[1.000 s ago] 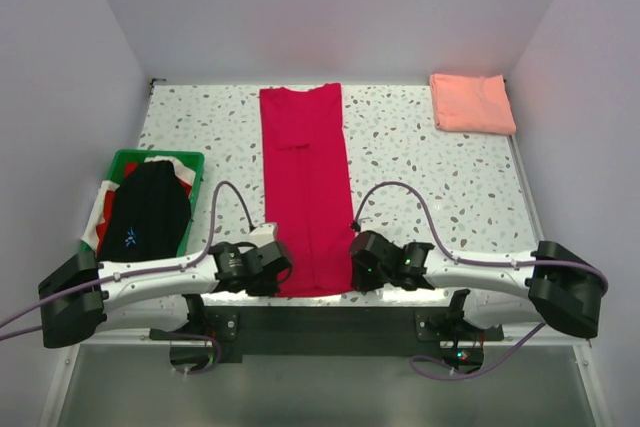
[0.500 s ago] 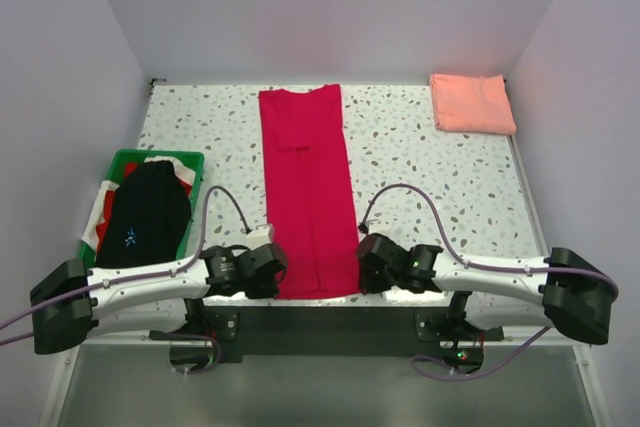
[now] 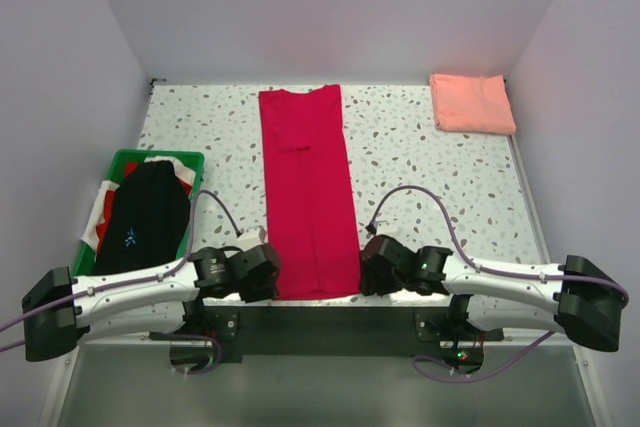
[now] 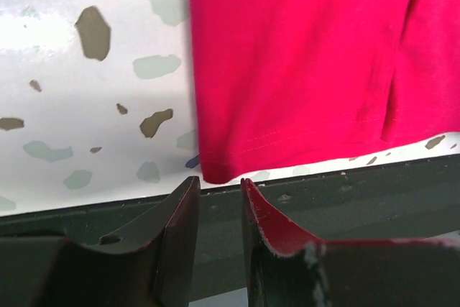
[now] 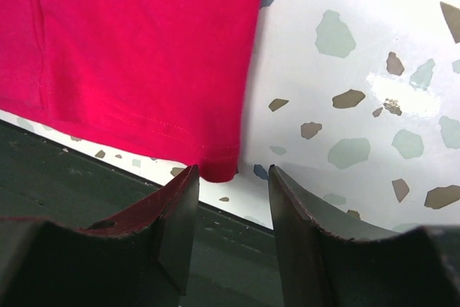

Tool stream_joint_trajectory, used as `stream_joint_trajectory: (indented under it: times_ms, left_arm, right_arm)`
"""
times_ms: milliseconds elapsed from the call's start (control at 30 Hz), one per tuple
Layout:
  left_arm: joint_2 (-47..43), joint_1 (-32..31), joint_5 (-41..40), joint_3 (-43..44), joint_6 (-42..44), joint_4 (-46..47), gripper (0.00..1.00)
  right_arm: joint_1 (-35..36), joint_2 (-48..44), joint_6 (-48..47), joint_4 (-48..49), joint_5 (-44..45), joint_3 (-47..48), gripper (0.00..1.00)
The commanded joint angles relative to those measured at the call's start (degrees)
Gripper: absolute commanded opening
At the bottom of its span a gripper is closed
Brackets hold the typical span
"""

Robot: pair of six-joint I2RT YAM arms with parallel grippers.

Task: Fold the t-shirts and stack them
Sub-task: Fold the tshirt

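Both pairs of fingers are open at the near hem of the crimson t-shirt.

The left fingers stand a little apart with nothing between them. Their tips are over the dark near edge of the desk, and the shirt's near left corner lies flat just beyond them. The right fingers are parted wider and also grip nothing, with the near right corner of the shirt lying just ahead of the gap. The shirt is folded into a long narrow strip down the middle of the speckled desk, from the near edge to the far edge. Both arms reach in low along the near edge, one from each side. The salmon pink t-shirt lies folded in the far right corner, well apart from the red one. A green crate at the left edge holds a black garment on top of other cloth.
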Motion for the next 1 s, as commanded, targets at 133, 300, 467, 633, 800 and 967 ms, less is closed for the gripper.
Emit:
stream_joint_trajectory:
  times_ms: [133,300,467,633,800,967]
  left_arm:
    - [0.25,-0.16,-2.85,0.99,-5.16,-3.26,0.36]
    - [-0.19,0.02,-3.47,-1.20,-4.64,0.25,0.40]
    - [0.25,-0.07,-2.24,-4.37,-5.07,3.51,0.40]
    - [0.95,-0.07,-2.68,-5.61,-5.25,4.39,0.38]
    - [1.04,-0.07,-2.33,-6.49,-5.07,4.74,0.25]
    - [0.69,-0.07,-1.80,-6.14,-4.28,5.00,0.01]
  right_arm:
    - [-0.28,2.27,2.88,4.74,-2.24,-2.39,0.47]
    - [-0.46,3.06,2.80,5.80,-2.51,-2.92,0.47]
    - [-0.72,2.88,2.44,5.28,-2.60,-2.92,0.45]
    - [-0.81,3.94,1.48,4.75,-2.95,-2.39,0.43]
    - [-0.81,4.20,1.74,4.39,-3.30,-2.39,0.40]
    - [-0.81,4.11,1.65,4.05,-3.74,-1.87,0.31]
